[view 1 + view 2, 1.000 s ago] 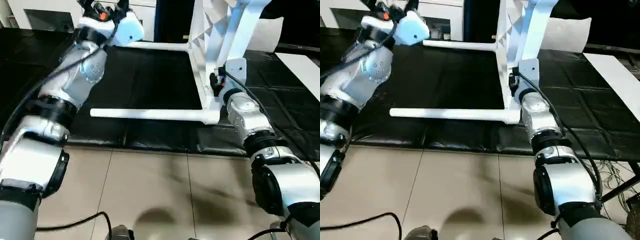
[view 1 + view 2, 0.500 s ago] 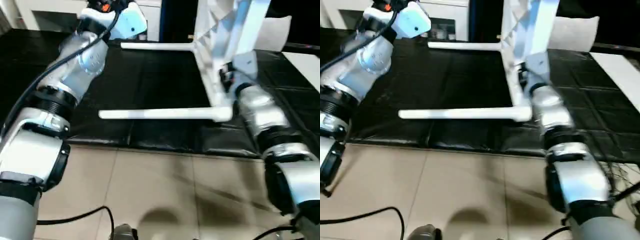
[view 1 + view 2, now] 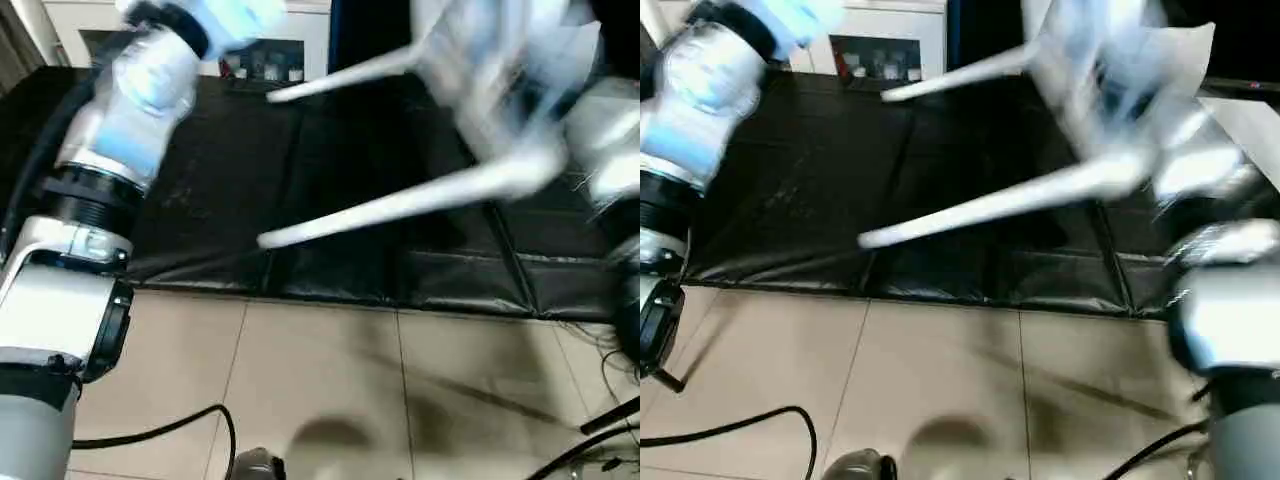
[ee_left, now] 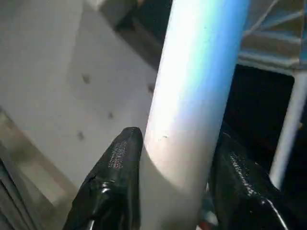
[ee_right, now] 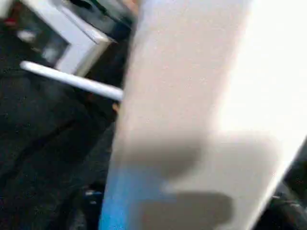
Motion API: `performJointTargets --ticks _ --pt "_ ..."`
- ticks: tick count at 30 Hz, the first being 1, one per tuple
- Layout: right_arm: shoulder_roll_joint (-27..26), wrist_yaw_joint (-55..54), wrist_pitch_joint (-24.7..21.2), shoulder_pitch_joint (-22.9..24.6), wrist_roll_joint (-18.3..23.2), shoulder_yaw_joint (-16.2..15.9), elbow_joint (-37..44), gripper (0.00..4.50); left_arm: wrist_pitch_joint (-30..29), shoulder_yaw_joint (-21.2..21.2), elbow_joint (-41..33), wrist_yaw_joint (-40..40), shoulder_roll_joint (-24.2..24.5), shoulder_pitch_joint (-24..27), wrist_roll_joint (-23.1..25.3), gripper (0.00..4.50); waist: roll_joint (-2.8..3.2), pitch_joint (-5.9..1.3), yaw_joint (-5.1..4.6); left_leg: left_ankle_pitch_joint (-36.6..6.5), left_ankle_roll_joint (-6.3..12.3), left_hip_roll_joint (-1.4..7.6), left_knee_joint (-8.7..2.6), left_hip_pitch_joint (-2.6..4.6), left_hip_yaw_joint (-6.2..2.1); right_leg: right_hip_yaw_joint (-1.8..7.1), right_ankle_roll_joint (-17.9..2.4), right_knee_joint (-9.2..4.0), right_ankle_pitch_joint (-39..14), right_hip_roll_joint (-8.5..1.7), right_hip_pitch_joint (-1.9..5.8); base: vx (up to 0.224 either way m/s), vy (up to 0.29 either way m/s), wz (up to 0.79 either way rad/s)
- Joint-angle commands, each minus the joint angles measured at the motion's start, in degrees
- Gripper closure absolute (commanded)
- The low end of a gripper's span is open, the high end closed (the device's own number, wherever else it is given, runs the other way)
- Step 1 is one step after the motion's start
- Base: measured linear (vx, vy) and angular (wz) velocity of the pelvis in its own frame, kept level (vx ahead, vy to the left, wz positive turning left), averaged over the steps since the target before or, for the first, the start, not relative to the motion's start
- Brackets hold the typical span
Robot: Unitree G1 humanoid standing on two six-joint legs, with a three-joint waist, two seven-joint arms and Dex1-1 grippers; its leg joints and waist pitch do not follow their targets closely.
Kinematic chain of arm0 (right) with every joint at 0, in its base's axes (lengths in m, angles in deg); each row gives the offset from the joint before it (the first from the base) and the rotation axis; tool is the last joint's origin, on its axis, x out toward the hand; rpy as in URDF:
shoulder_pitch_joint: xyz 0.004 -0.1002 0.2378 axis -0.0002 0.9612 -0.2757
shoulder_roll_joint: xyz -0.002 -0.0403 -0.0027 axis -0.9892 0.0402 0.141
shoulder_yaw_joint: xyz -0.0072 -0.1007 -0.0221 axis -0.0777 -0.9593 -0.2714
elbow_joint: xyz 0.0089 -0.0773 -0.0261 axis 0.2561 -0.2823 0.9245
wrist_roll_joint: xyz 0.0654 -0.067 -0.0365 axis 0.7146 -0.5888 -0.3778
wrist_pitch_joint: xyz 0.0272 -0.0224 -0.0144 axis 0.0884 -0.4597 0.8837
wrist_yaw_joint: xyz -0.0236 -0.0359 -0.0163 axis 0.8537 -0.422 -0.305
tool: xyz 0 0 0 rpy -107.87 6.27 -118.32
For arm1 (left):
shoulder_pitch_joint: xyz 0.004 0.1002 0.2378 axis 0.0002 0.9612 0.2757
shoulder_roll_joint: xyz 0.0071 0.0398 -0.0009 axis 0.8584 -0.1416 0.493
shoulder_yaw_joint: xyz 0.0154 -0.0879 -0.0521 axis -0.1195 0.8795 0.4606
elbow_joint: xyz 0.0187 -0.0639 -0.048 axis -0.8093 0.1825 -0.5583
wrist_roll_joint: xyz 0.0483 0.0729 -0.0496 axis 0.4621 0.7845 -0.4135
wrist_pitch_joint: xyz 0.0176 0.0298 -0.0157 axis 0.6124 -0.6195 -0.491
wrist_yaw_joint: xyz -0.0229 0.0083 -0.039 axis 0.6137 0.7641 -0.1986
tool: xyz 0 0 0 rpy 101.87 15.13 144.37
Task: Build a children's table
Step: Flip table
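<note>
The table (image 3: 500, 110) is held tilted over the black mat (image 3: 330, 180), its top up at the far right and two of its legs (image 3: 400, 205) slanting down and out toward the left, their tips resting on the mat. To my eye it is held this way so it can be swung over and stood on its feet, with each arm taking one part of it.

The left end effector (image 4: 175, 163) is clamped on a leg (image 4: 192, 86): its two black fingers (image 4: 117, 167) sit on either side of the round white shaft, pressing it between them. That leg looks like an upper one. The left arm (image 3: 130, 110) reaches long and high across the mat, forearm stretched forward, wrist up near the cabinet's front.

The right arm (image 3: 1230, 290) is bent and raised at the right side, close under the top. Its wrist camera looks straight onto a broad white panel (image 5: 201, 96) of the table, very near. Whether the right end effector is gripping that panel or standing apart from it I cannot tell.

Cables (image 3: 150, 430) trail over the tiled floor (image 3: 320, 390) in front of the mat.
</note>
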Motion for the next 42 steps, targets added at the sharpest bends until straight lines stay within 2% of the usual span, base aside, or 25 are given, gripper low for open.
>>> performJointTargets --ticks 1,6,7,10,11,14,15,16,18,21,22,23,25,26,27,28,31,33,34,36,37,39,40,41,42 --pt "0.1 6.9 4.6 -0.3 -2.7 -3.5 -0.5 1.42 -5.8 3.9 2.3 -1.3 -1.7 1.8 -6.1 2.71 -1.46 -3.95 -0.54 -14.5 0.93 3.17 -3.08 2.26 -1.57 2.51 -10.4 -4.89 -13.5 -4.38 1.61 0.0 0.0 0.0" --pt "0.0 4.5 10.2 -1.9 -4.0 -4.7 -2.6 0.93 -13.0 7.0 -1.3 -3.1 -3.5 3.0 -10.8 2.71 -1.7 -3.67 -0.71 -17.8 0.0 3.19 -3.14 2.5 -1.7 2.54 -10.3 -5.17 -16.9 -4.56 1.37 0.0 0.0 0.0" --pt "-0.2 3.0 11.9 -2.1 -4.3 -4.7 -2.8 0.93 -14.1 7.5 -1.7 -3.0 -3.7 3.1 -11.4 2.71 -1.48 -3.66 -0.76 -18.7 -0.5 3.19 -3.14 2.56 -1.72 2.61 -10.1 -5.31 -17.9 -4.63 1.21 0.0 0.0 0.0" --pt "-1.6 -3.2 22.8 -3.6 -1.3 0.1 -2.5 0.8 -16.2 8.6 -1.8 -3.2 -3.9 3.1 -11.8 2.71 -1.67 -3.63 -0.88 -19.8 -1.03 3.1 -3.27 2.52 -1.84 2.53 -9.2 -5.41 -19.3 -4.62 1.28 0.0 0.0 0.0" --pt "-1.6 -4.0 24.1 -3.8 -1.1 0.5 -2.3 0.56 -16.2 8.6 -1.6 -3.2 -3.9 3.0 -11.7 2.71 -1.59 -3.71 -0.73 -20.0 -1.15 3.19 -3.28 2.55 -1.87 2.56 -9.0 -5.42 -19.4 -4.79 1.18 0.0 0.0 0.0" --pt "-1.3 -7.9 29.5 -4.4 0.3 2.9 -1.3 0.49 -16.1 8.4 -1.4 -2.9 -3.3 3.5 -10.5 2.71 -1.43 -3.82 -0.8 -20.4 -1.22 3.26 -3.34 2.73 -1.86 2.58 -9.2 -5.27 -17.4 -4.49 1.0 0.0 0.0 0.0" --pt "-1.2 -8.6 30.6 -4.4 0.7 3.4 -1.2 0.29 -16.0 8.1 -1.4 -2.8 -3.0 3.7 -10.1 2.71 -1.41 -3.87 -0.78 -20.3 -1.31 3.31 -3.38 2.76 -1.87 2.61 -9.3 -5.19 -16.6 -4.45 1.05 0.0 0.0 0.0" --pt "-1.6 -8.5 34.9 -3.6 4.3 6.6 0.5 0.15 -14.8 7.3 -1.2 -2.5 -1.9 4.6 -8.5 2.72 -1.48 -4.0 -0.72 -19.6 -1.12 3.34 -3.39 2.65 -1.81 2.62 -9.7 -4.89 -13.4 -4.4 1.25 0.0 0.0 0.0" --pt "-2.7 -7.0 35.9 -1.9 7.6 8.9 2.1 0.08 -12.8 7.5 -1.0 -2.7 -1.7 5.2 -8.8 2.73 -1.64 -4.06 -0.74 -17.7 -0.4 3.3 -3.39 2.26 -1.84 2.55 -9.4 -4.51 -10.1 -4.27 1.68 0.0 0.0 0.0" --pt "-5.1 -4.2 34.4 1.5 12.2 11.5 3.7 0.0 -10.7 7.3 -1.4 -3.6 -1.3 6.2 -8.8 2.79 -1.64 -4.26 -0.77 -15.2 1.02 3.29 -3.24 2.21 -1.74 2.54 -10.5 -4.06 -5.4 -4.09 1.86 0.0 0.0 0.0" --pt "-7.8 -2.7 30.1 5.7 16.9 13.9 5.6 0.0 -8.4 7.8 -1.5 -4.9 -1.4 7.3 -9.9 2.79 -1.6 -4.22 -0.85 -14.5 1.61 3.31 -3.25 2.33 -1.67 2.6 -11.4 -4.05 -3.2 -4.04 1.97 0.0 0.0 0.0" --pt "-8.4 -2.4 29.2 6.5 17.8 14.4 6.0 0.0 -7.9 7.9 -1.5 -5.2 -1.5 7.5 -10.1 2.81 -1.58 -4.12 -0.82 -14.4 2.08 3.38 -3.41 2.31 -1.68 2.72 -11.4 -4.2 -2.7 -4.24 2.1 0.0 0.0 0.0" --pt "-10.9 -2.0 26.0 10.8 21.7 16.0 8.8 0.0 -8.2 8.2 -2.5 -6.2 -1.4 8.8 -10.9 2.82 -1.3 -4.63 -0.74 -14.4 1.07 3.57 -3.49 2.84 -1.75 2.55 -12.5 -3.94 -1.3 -4.22 2.21 0.0 0.0 0.0" --pt "-10.9 -2.0 26.0 10.8 21.7 16.0 8.8 0.0 -8.2 8.2 -2.5 -6.2 -1.4 8.8 -10.9 2.82 -1.42 -4.58 -0.74 -14.1 0.99 3.59 -3.49 2.78 -1.76 2.55 -12.8 -3.86 -1.0 -4.23 2.15 0.0 0.0 0.0" --pt "-12.8 -1.2 23.9 14.3 24.8 16.7 11.5 0.0 -8.9 8.5 -3.5 -6.7 -1.2 9.9 -11.7 2.82 -1.44 -4.63 -0.73 -14.1 0.68 3.55 -3.5 2.72 -1.8 2.45 -13.0 -3.74 -1.1 -4.18 2.23 0.0 0.0 0.0" --pt "-16.1 -0.6 20.4 20.6 29.1 17.5 16.1 0.0 -9.8 9.1 -5.4 -7.5 -0.7 11.9 -12.7 2.84 -0.98 -4.59 -0.64 -14.3 0.64 3.66 -3.64 2.7 -1.79 2.58 -12.8 -3.75 -1.0 -4.44 2.33 0.0 0.0 0.0" --pt "-19.4 -1.7 16.2 28.2 31.7 17.4 20.3 0.0 -8.2 9.2 -7.1 -8.8 0.4 14.9 -13.0 2.86 -1.31 -4.62 -0.75 -15.4 -0.12 3.77 -4.04 2.74 -1.92 2.55 -12.1 -4.0 -3.3 -4.56 2.32 0.0 0.0 0.0" --pt "-20.1 -2.3 14.8 29.4 32.2 17.9 21.6 0.0 -8.1 9.3 -7.3 -9.0 0.4 15.3 -13.1 2.9 -1.18 -4.52 -0.87 -16.5 -0.88 3.68 -4.11 2.84 -1.85 2.6 -12.0 -4.24 -5.4 -4.53 2.08 0.0 0.0 0.0" --pt "-21.8 -3.8 11.8 31.6 33.2 18.5 23.8 0.0 -7.6 9.5 -7.9 -9.3 0.5 16.3 -13.3 2.92 -1.63 -4.25 -1.02 -18.8 -1.99 3.69 -4.36 3.04 -1.79 2.69 -11.3 -4.78 -9.5 -4.46 1.82 0.0 0.0 0.0" --pt "-22.5 -4.6 10.5 32.4 33.4 18.7 24.6 0.0 -7.4 9.6 -8.3 -9.6 0.5 16.7 -13.6 2.92 -1.16 -4.09 -0.99 -21.4 -3.16 3.79 -4.61 3.28 -2.06 2.75 -10.2 -5.05 -13.8 -4.76 1.46 0.0 0.0 0.0" --pt "-23.3 -5.9 9.3 33.5 33.2 18.6 25.5 0.0 -7.3 9.7 -8.7 -9.5 0.4 17.3 -13.6 2.93 -1.35 -4.09 -1.08 -21.9 -3.57 3.81 -4.65 3.39 -2.06 2.71 -9.8 -5.16 -14.7 -4.69 1.34 0.0 0.0 0.0" --pt "-23.9 -6.8 8.3 33.8 32.9 18.5 25.3 0.0 -7.0 9.6 -8.9 -9.7 0.4 17.7 -13.7 2.94 -1.12 -3.93 -1.19 -24.4 -4.96 3.79 -4.82 3.55 -2.21 2.81 -8.7 -5.45 -17.2 -4.85 0.86 0.0 0.0 0.0" --pt "-24.1 -7.6 6.8 34.1 32.8 18.4 25.7 0.0 -6.9 9.5 -9.3 -10.0 0.4 18.1 -13.9 2.94 -1.12 -3.92 -1.23 -25.2 -5.4 3.77 -4.92 3.58 -2.28 2.8 -8.3 -5.55 -17.9 -4.81 0.79 0.0 0.0 0.0" --pt "-24.0 -7.1 4.7 33.3 32.5 17.7 24.4 0.0 -6.3 9.1 -9.5 -10.4 0.5 18.4 -14.1 2.94 -0.67 -3.93 -1.19 -25.5 -5.6 3.74 -4.87 3.71 -2.34 2.84 -8.3 -5.52 -17.8 -4.81 0.68 0.0 0.0 0.0" --pt "-24.0 -7.1 4.7 33.3 32.5 17.7 24.4 0.0 -6.3 9.1 -9.5 -10.4 0.5 18.4 -14.1 2.94 -0.89 -3.94 -1.27 -25.8 -5.93 3.77 -4.97 3.63 -2.33 2.87 -8.2 -5.54 -17.1 -4.76 0.7 0.0 0.0 0.0"
